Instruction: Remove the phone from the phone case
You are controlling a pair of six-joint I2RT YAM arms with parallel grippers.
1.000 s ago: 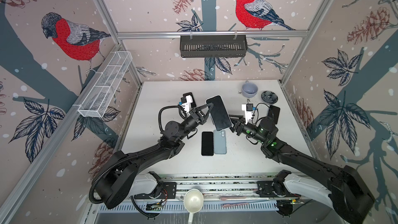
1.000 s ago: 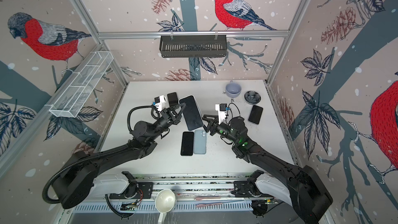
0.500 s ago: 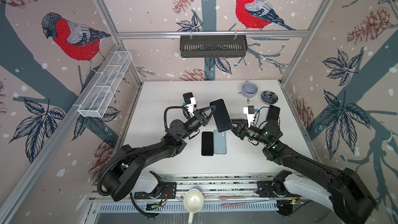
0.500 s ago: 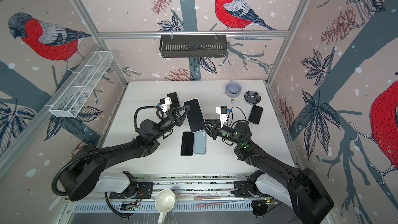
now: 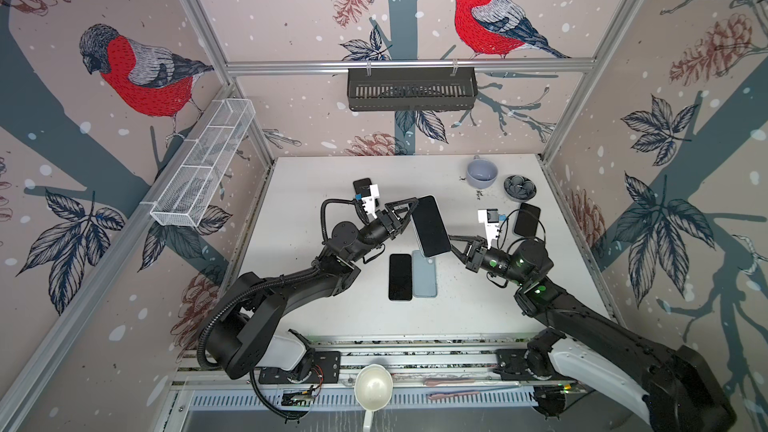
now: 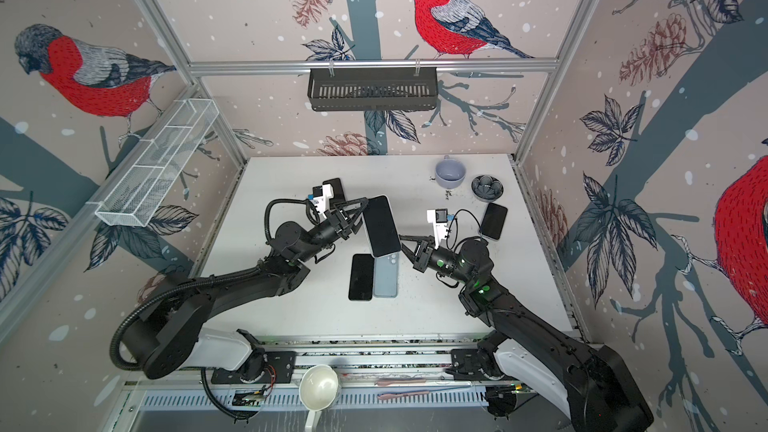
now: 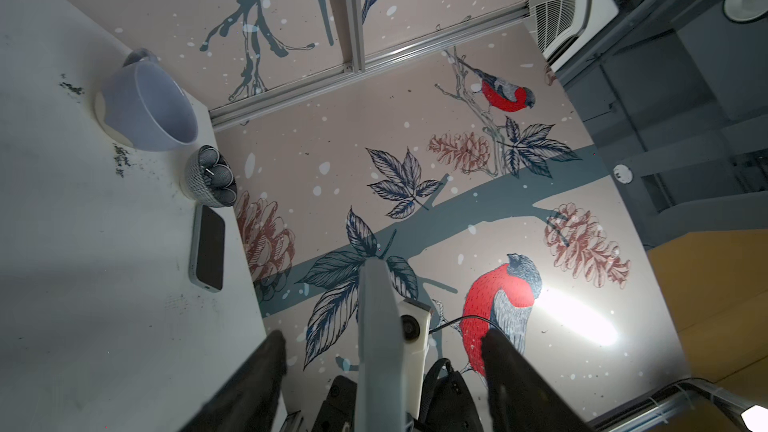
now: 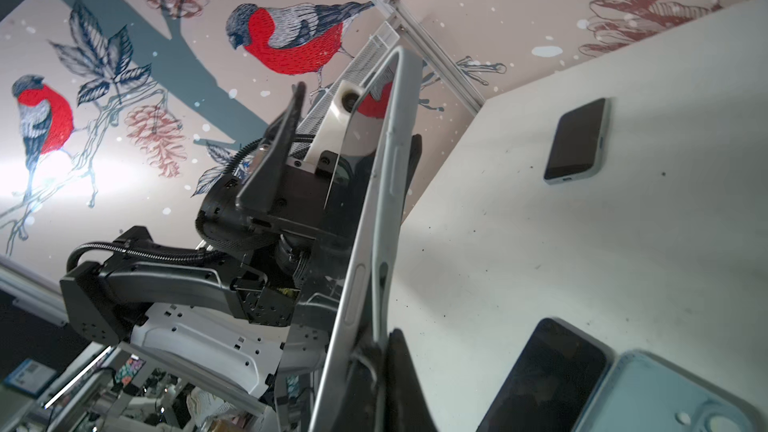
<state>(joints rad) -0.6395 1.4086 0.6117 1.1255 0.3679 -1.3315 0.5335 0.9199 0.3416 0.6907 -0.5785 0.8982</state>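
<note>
The phone, dark screen up in its pale grey phone case, hangs tilted above the middle of the table. My left gripper is open, its fingers standing wide on either side of the phone's edge without touching it. My right gripper is shut on the case's thin rim at the phone's near lower corner. In the right wrist view the case rim bows away from the phone's silver frame.
Under the held phone lie a dark phone and a light blue one, back up. Another phone lies at the right and one behind the left wrist. A mug and small bowl stand back right.
My left gripper has let go of the phone and opened wide. My right gripper has closed on the case's lower corner. The phone has shifted a little to the right.
</note>
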